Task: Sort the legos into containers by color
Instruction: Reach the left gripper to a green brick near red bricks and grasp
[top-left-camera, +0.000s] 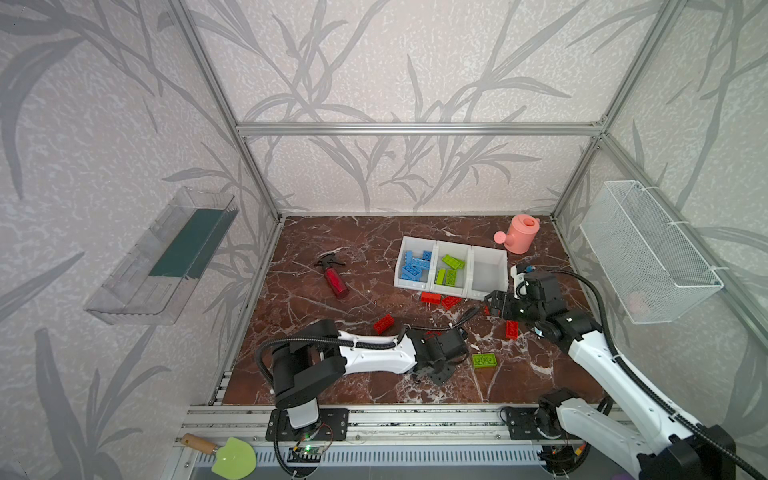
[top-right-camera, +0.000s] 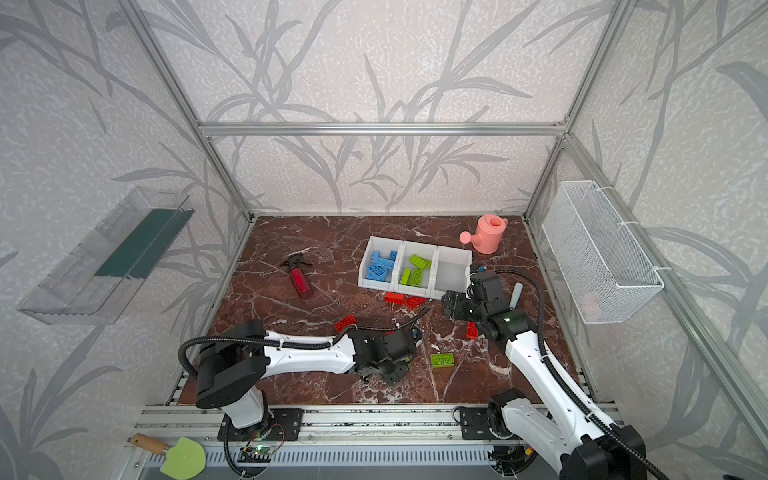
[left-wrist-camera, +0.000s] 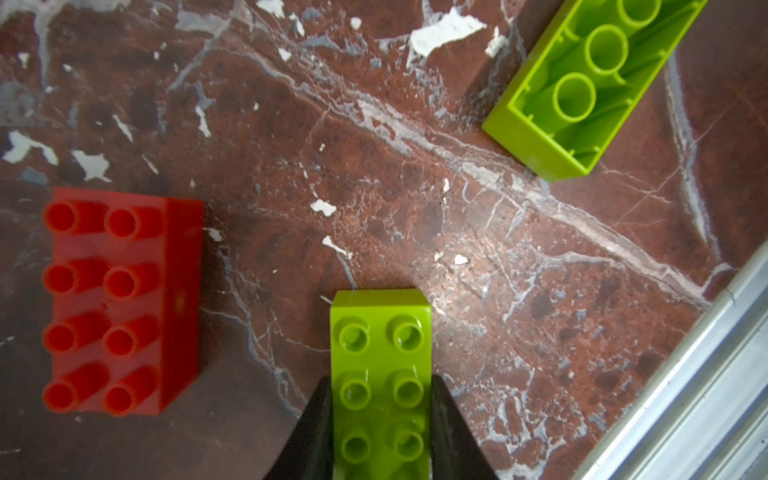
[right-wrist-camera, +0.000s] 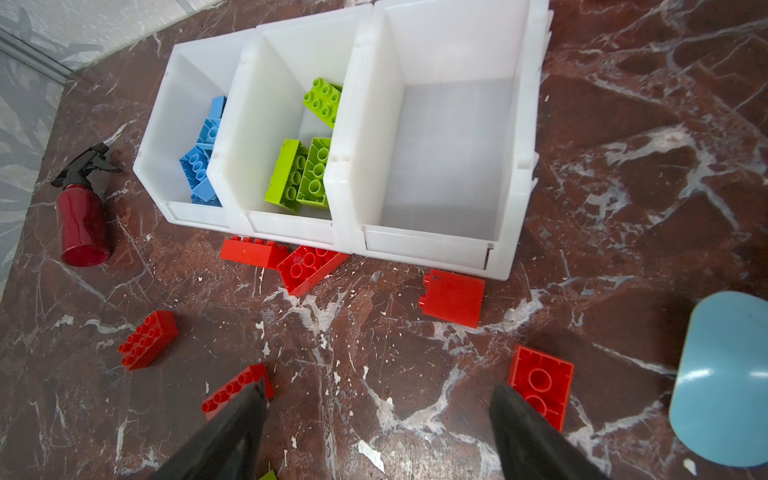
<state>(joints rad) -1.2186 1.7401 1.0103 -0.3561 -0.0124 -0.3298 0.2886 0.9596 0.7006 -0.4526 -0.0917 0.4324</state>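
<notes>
1. Jaws of the left gripper (left-wrist-camera: 381, 379) are pinched tight on the two long sides of a lime green brick (left-wrist-camera: 380, 345). The brick is studs up, low over the brown marble surface (left-wrist-camera: 415, 166). It is near the front and well away from the white bins (top-left-camera: 471, 266).
2. Jaws of the right gripper (right-wrist-camera: 378, 388) are spread wide and hold nothing. They hang over the red bricks (right-wrist-camera: 455, 297) in front of the bins.
3. I think the step now is to carry the green brick to the middle bin (right-wrist-camera: 291, 226), where other green bricks lie.
4. To do it well, lift straight up first, so the brick does not bump the red brick (left-wrist-camera: 120, 299) beside it. Keep the pinch firm. Let go only when the brick is right above the middle bin, not the bin with blue bricks (right-wrist-camera: 195, 214) and not the empty bin (right-wrist-camera: 428, 245).
5. Only the left wrist view shows the pinch. In both top views the arm hides that brick. Only the upside-down green brick (top-left-camera: 484, 360) shows there.
6. Only the right wrist view shows the bins up close. The third one is bare inside.
</notes>
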